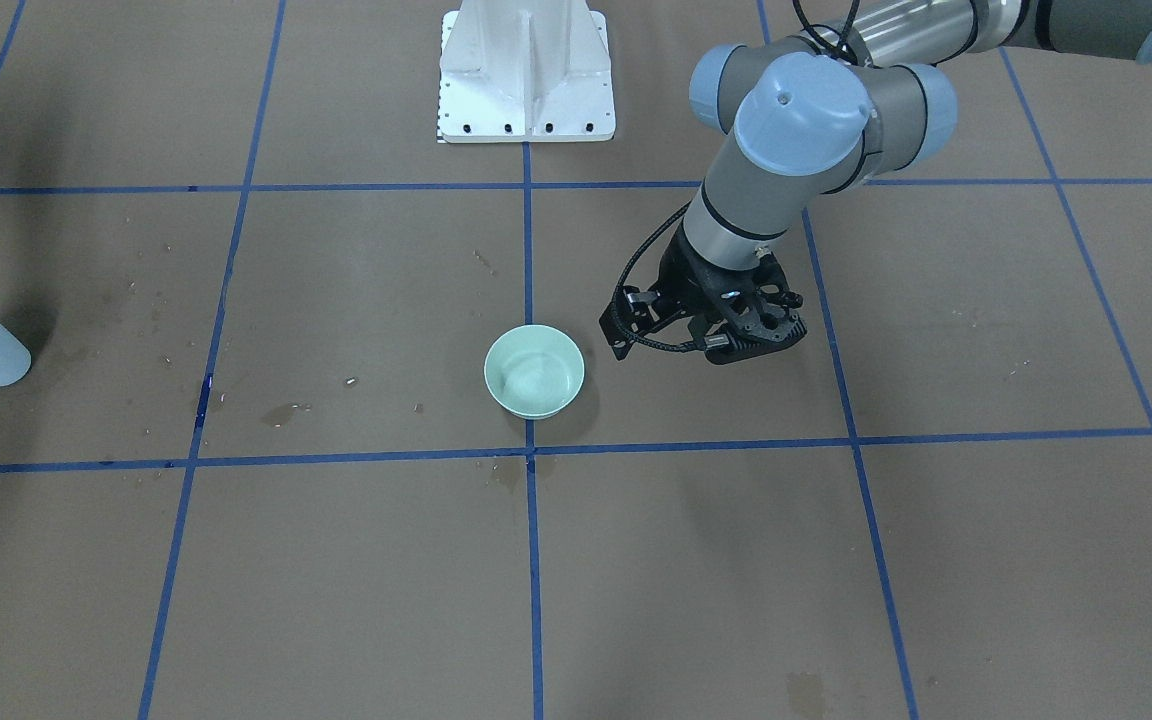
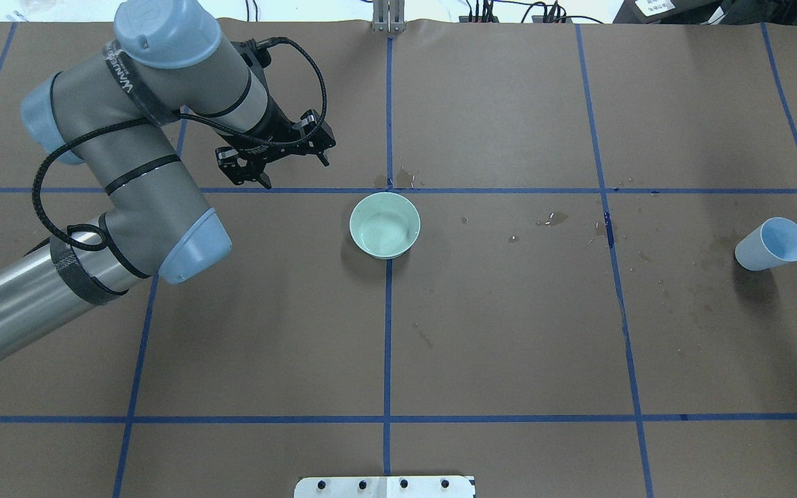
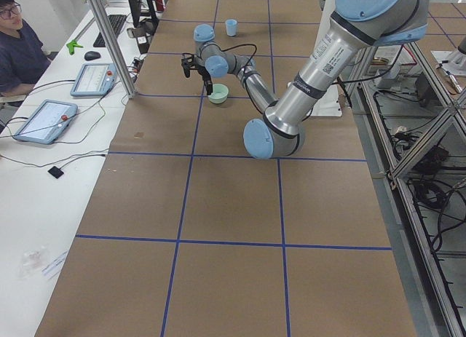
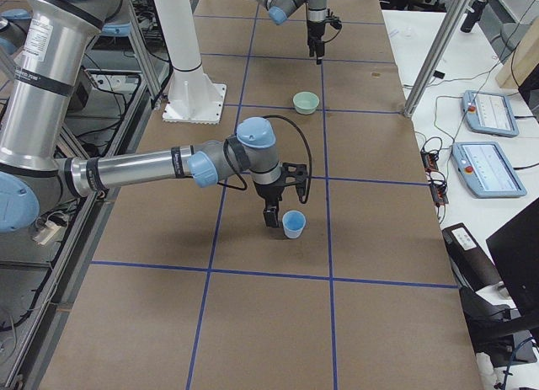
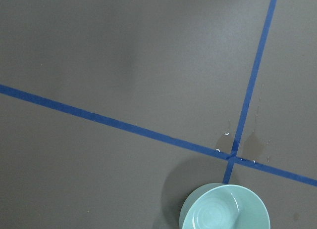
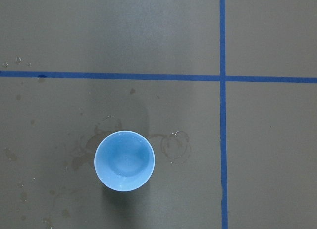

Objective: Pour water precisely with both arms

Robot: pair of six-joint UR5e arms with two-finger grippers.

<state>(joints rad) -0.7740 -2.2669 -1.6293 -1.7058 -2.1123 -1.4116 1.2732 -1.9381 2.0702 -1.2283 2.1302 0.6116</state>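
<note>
**Reference object:** the green bowl (image 1: 534,372). It stands upright on the brown table cover (image 1: 356,600), at a crossing of blue tape lines (image 1: 528,250).

**Water:** the water (image 1: 536,384) lies in the bowl. It shows only as a faint shine and ripple.

**Left side:** the left arm (image 2: 142,173) reaches over the cover on the robot's left of the bowl. The left gripper (image 2: 286,166) hangs above the cover near the bowl and clear of it. Its fingers point down, are spread apart and hold nothing.

**Right side:** the blue cup (image 2: 771,243) stands upright well apart from the bowl, on the robot's right. The right arm (image 4: 135,167) extends toward the cup. The right gripper (image 4: 270,217) points down from well above the cup. Its fingers are spread apart and hold nothing.

**Surface:** droplets and damp stains (image 2: 554,219) mark the cover between the bowl and the cup.
</note>
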